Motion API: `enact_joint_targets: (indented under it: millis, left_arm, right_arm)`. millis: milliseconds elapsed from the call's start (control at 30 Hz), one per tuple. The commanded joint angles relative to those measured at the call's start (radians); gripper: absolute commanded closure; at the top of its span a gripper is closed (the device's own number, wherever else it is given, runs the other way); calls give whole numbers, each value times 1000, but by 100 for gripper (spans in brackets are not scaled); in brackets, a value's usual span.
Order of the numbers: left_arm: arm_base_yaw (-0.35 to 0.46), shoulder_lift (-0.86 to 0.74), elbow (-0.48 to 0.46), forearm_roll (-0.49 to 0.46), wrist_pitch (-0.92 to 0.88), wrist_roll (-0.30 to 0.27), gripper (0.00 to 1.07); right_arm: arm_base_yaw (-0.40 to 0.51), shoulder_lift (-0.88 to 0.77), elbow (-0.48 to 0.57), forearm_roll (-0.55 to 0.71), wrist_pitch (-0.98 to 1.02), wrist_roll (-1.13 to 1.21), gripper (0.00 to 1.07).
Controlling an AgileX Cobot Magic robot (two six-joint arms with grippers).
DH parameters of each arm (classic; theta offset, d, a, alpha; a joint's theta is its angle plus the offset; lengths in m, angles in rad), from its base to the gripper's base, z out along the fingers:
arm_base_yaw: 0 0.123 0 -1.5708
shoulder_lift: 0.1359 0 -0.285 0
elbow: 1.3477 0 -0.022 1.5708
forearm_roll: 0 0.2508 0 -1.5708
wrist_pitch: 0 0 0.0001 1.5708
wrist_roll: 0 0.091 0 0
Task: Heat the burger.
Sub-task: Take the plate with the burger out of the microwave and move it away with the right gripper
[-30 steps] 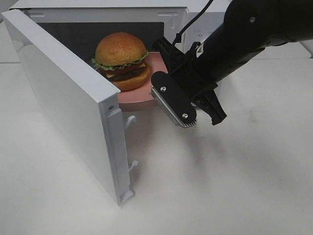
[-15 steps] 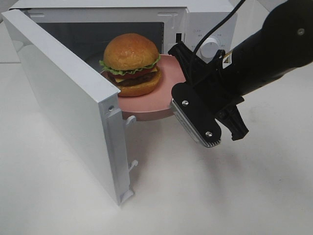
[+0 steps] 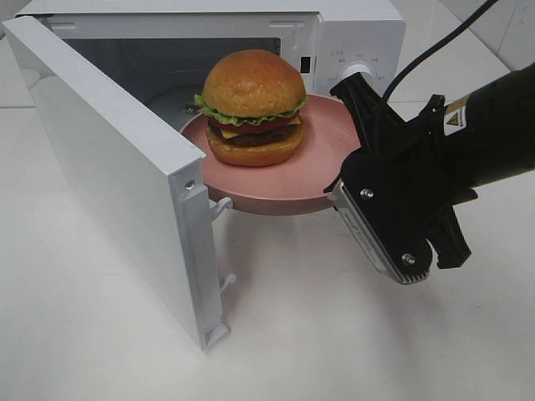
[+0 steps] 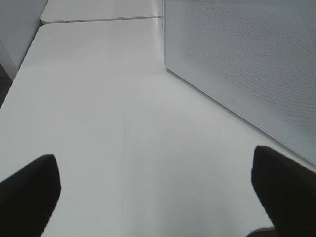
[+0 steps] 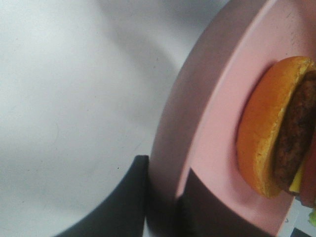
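surface: white table (image 3: 351, 334) | on it: white microwave (image 3: 355, 38), door open

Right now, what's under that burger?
The burger sits on a round pink plate, whose rim the right hand pinches. Whatever lies beneath the plate is hidden.

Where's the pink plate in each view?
Exterior high: pink plate at centre, in front of the open microwave, burger on it, right gripper pinching its rim.
Left wrist: not in view.
Right wrist: fills the right side, rim between the fingers.
Shared landmark: the burger.
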Motion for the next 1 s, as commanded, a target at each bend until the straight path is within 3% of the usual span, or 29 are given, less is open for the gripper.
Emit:
enact_joint_targets:
  millis: [33, 467, 1000]
  left_arm:
    - [-1, -15, 2, -4, -12, -4, 9]
    - [-1, -15, 2, -4, -12, -4, 9]
    - [-1, -15, 2, -4, -12, -4, 9]
  right_arm:
    - [3, -56, 12, -29, -58, 50, 107]
    - [3, -220, 107, -219, -26, 212, 107]
    - [3, -547, 275, -398, 177, 448, 107]
